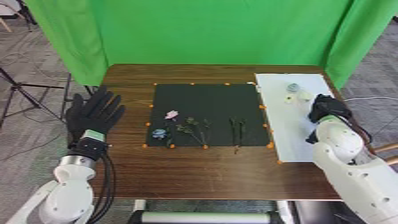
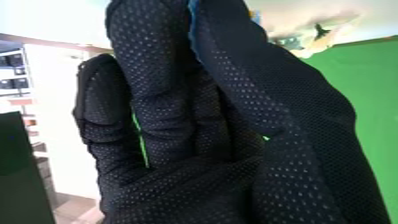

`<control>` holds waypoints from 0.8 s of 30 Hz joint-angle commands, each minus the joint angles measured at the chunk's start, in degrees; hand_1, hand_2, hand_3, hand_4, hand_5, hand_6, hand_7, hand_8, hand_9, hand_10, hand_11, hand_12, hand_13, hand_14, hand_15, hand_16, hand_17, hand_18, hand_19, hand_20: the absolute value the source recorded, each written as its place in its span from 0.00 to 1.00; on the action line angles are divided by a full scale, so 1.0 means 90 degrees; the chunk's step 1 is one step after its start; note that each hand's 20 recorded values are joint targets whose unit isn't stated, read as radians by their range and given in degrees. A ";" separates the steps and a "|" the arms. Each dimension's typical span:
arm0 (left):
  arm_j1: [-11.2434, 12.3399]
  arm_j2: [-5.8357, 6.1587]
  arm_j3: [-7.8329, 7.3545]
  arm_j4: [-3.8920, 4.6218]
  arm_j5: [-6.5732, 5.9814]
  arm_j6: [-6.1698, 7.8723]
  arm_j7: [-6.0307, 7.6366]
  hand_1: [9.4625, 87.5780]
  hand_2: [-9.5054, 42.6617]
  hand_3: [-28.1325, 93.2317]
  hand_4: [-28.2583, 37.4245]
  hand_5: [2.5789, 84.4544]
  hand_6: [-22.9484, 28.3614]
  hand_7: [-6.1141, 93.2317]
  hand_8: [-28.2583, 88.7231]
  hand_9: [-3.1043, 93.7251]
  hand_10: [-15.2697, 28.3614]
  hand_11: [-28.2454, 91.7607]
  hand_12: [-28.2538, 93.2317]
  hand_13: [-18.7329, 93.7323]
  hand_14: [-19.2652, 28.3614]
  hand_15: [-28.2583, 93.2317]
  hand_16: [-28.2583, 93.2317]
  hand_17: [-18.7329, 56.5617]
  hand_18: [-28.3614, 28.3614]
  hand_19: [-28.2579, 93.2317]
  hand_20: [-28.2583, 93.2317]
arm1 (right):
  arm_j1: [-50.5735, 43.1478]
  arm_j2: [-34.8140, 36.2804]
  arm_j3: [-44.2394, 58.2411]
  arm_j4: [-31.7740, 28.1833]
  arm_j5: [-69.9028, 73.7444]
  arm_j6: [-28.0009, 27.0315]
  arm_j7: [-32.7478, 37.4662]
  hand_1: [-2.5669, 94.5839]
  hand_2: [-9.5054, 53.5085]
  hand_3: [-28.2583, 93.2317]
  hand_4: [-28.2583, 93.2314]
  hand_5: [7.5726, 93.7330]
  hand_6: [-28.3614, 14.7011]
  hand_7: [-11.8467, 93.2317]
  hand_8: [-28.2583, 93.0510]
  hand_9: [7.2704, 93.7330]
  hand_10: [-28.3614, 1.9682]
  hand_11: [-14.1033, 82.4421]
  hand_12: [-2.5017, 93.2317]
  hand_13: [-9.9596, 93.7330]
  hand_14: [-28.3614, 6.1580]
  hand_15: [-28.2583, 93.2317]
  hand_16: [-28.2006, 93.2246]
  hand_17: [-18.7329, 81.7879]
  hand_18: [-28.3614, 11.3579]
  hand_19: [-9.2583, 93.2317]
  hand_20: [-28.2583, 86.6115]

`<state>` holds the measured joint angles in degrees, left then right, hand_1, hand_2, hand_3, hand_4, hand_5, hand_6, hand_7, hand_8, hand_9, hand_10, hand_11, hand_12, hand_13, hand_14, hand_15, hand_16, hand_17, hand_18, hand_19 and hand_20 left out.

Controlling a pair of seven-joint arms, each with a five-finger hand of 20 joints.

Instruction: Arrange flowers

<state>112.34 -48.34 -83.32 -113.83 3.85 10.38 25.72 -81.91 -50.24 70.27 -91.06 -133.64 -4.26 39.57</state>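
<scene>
A pale blue flower (image 1: pixel 293 87) is lying on the upper part of the white sheet (image 1: pixel 291 140), right of centre in the frame, with small pale yellow flowers (image 1: pixel 305 95) sitting just below it. Left of the sheet, a pink flower (image 1: pixel 171 114), a darker blue flower (image 1: pixel 159 134), leafy sprigs (image 1: pixel 187 129) and slim green stems (image 1: pixel 237 131) are resting on the dark mat (image 1: pixel 209 100). The right hand (image 1: pixel 330 106) is down at the sheet's right side, near the yellow flowers, its arm (image 1: pixel 354 167) slanting up from the lower right corner. In the right wrist view its fingers (image 2: pixel 158 95) are extending nearly straight, one standing apart from the others, while the thumb (image 2: pixel 275 95) is leaning toward them; whether the tips are touching, I cannot tell. The left hand (image 1: pixel 91 115) is hanging over the bench's (image 1: pixel 204 180) left edge, fingers pointing toward the top of the frame, straight and slightly fanned, its arm (image 1: pixel 71 182) rising from the lower left. Beyond the bench, a green curtain (image 1: pixel 218 32) is hanging across the top.
</scene>
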 commanded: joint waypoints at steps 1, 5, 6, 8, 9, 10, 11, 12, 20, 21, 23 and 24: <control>-0.0013 -0.0001 -0.0011 -0.0025 0.0008 -0.0156 0.0054 0.18 0.49 0.81 0.00 0.44 0.59 0.21 0.17 0.35 0.66 0.41 0.32 0.37 0.70 0.53 0.16 0.18 0.75 0.54 0.31 | -0.0528 0.0021 -0.0149 -0.0583 -0.0521 0.0841 -0.0392 0.71 0.00 0.79 0.00 0.77 0.61 0.41 0.27 0.90 0.58 0.27 0.48 0.87 0.66 0.54 0.58 0.65 0.28 0.87 0.55; 0.0013 -0.0010 -0.0050 -0.0055 0.0050 -0.0185 0.0050 0.18 0.49 0.81 0.00 0.44 0.59 0.21 0.17 0.35 0.66 0.41 0.32 0.37 0.70 0.53 0.16 0.18 0.75 0.53 0.31 | -0.0765 0.0011 -0.0007 -0.1523 -0.1137 0.1153 -0.0568 0.70 0.00 0.80 0.00 0.77 0.61 0.40 0.27 0.90 0.58 0.26 0.48 0.87 0.66 0.55 0.58 0.65 0.28 0.87 0.55; 0.0040 -0.0010 -0.0076 -0.0067 0.0080 -0.0171 0.0042 0.18 0.49 0.81 0.00 0.44 0.59 0.21 0.17 0.35 0.66 0.41 0.32 0.37 0.70 0.53 0.16 0.18 0.75 0.53 0.31 | -0.0764 -0.0020 0.0007 -0.1691 -0.1211 0.1202 -0.0764 0.70 0.00 0.80 0.00 0.77 0.61 0.40 0.27 0.90 0.58 0.26 0.49 0.87 0.66 0.55 0.58 0.65 0.28 0.87 0.55; 0.0095 0.0047 -0.0096 -0.0080 0.0063 -0.0162 0.0105 0.18 0.49 0.81 0.00 0.44 0.59 0.21 0.17 0.35 0.66 0.41 0.32 0.37 0.70 0.53 0.16 0.18 0.75 0.53 0.31 | -0.0640 -0.0106 -0.0025 -0.1935 -0.1054 0.1195 -0.1247 0.70 0.00 0.80 0.00 0.78 0.61 0.40 0.27 0.90 0.58 0.26 0.49 0.87 0.66 0.55 0.58 0.65 0.28 0.87 0.55; 0.0127 0.0034 -0.0122 -0.0081 0.0054 -0.0163 0.0100 0.18 0.49 0.81 0.00 0.44 0.59 0.21 0.17 0.35 0.66 0.41 0.32 0.37 0.70 0.53 0.16 0.18 0.75 0.53 0.31 | -0.0522 -0.0172 -0.0116 -0.2015 -0.0963 0.1140 -0.1369 0.70 0.00 0.80 0.00 0.77 0.61 0.40 0.27 0.90 0.58 0.26 0.49 0.87 0.66 0.55 0.58 0.64 0.28 0.87 0.56; 0.0131 0.0017 -0.0132 -0.0070 0.0046 -0.0146 0.0093 0.18 0.49 0.81 0.00 0.44 0.59 0.21 0.17 0.35 0.66 0.41 0.32 0.37 0.70 0.53 0.16 0.18 0.75 0.53 0.31 | -0.0406 -0.0248 -0.0205 -0.2058 -0.0929 0.1081 -0.1548 0.70 0.00 0.80 0.00 0.77 0.60 0.40 0.27 0.90 0.58 0.26 0.49 0.86 0.66 0.55 0.58 0.64 0.28 0.87 0.56; 0.0150 0.0017 -0.0134 -0.0071 0.0033 -0.0124 0.0101 0.18 0.49 0.81 0.00 0.44 0.59 0.21 0.17 0.35 0.66 0.40 0.32 0.37 0.70 0.53 0.16 0.18 0.74 0.53 0.31 | -0.0265 -0.0343 -0.0308 -0.2074 -0.0853 0.1017 -0.1765 0.70 0.00 0.81 0.00 0.77 0.60 0.40 0.27 0.90 0.57 0.25 0.49 0.86 0.66 0.55 0.58 0.63 0.28 0.87 0.56; 0.0188 0.0037 -0.0121 -0.0081 -0.0007 -0.0100 0.0140 0.18 0.50 0.81 0.00 0.44 0.59 0.21 0.17 0.35 0.65 0.40 0.32 0.37 0.69 0.52 0.16 0.18 0.75 0.53 0.31 | -0.0084 -0.0452 -0.0482 -0.2062 -0.0739 0.1017 -0.1881 0.69 0.00 0.81 0.00 0.77 0.60 0.39 0.27 0.89 0.57 0.25 0.48 0.86 0.66 0.55 0.58 0.63 0.28 0.87 0.56; 0.0509 -0.0169 -0.0299 -0.0151 -0.0091 -0.0039 0.0088 0.17 0.50 0.81 0.00 0.44 0.58 0.21 0.17 0.35 0.64 0.40 0.32 0.37 0.69 0.52 0.16 0.18 0.74 0.53 0.31 | 0.1078 -0.1490 -0.1849 -0.1555 -0.0365 0.0613 -0.2554 0.68 0.00 0.81 0.00 0.76 0.59 0.39 0.27 0.88 0.56 0.25 0.47 0.84 0.66 0.55 0.58 0.62 0.28 0.86 0.57; 0.0521 -0.0170 -0.0305 -0.0167 -0.0098 -0.0015 0.0107 0.17 0.50 0.81 0.00 0.44 0.58 0.21 0.17 0.35 0.64 0.40 0.32 0.37 0.68 0.52 0.16 0.18 0.74 0.53 0.31 | 0.1153 -0.1616 -0.1912 -0.1504 -0.0184 0.0357 -0.2609 0.68 0.00 0.81 0.00 0.76 0.59 0.39 0.27 0.88 0.56 0.25 0.47 0.84 0.66 0.55 0.58 0.62 0.27 0.86 0.57; 0.0405 -0.0190 -0.0242 -0.0138 -0.0105 -0.0003 0.0061 0.17 0.50 0.81 0.00 0.44 0.58 0.21 0.17 0.35 0.64 0.40 0.32 0.38 0.68 0.52 0.16 0.18 0.74 0.53 0.31 | 0.1295 -0.1777 -0.2134 -0.1304 -0.0268 0.0256 -0.2609 0.67 0.01 0.81 0.00 0.75 0.60 0.39 0.27 0.88 0.57 0.25 0.47 0.84 0.66 0.55 0.58 0.62 0.27 0.86 0.57; 0.0355 -0.0185 -0.0210 -0.0122 -0.0094 -0.0018 0.0040 0.17 0.50 0.81 0.00 0.44 0.58 0.21 0.17 0.35 0.64 0.40 0.32 0.38 0.68 0.52 0.16 0.18 0.74 0.53 0.31 | 0.1352 -0.1863 -0.2206 -0.1201 -0.0359 0.0147 -0.2633 0.67 0.02 0.81 0.00 0.75 0.60 0.40 0.27 0.88 0.57 0.25 0.47 0.84 0.66 0.55 0.58 0.62 0.27 0.86 0.57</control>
<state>116.48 -49.20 -86.11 -115.29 3.22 9.75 26.57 -73.67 -59.89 54.96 -103.76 -136.30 3.37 18.84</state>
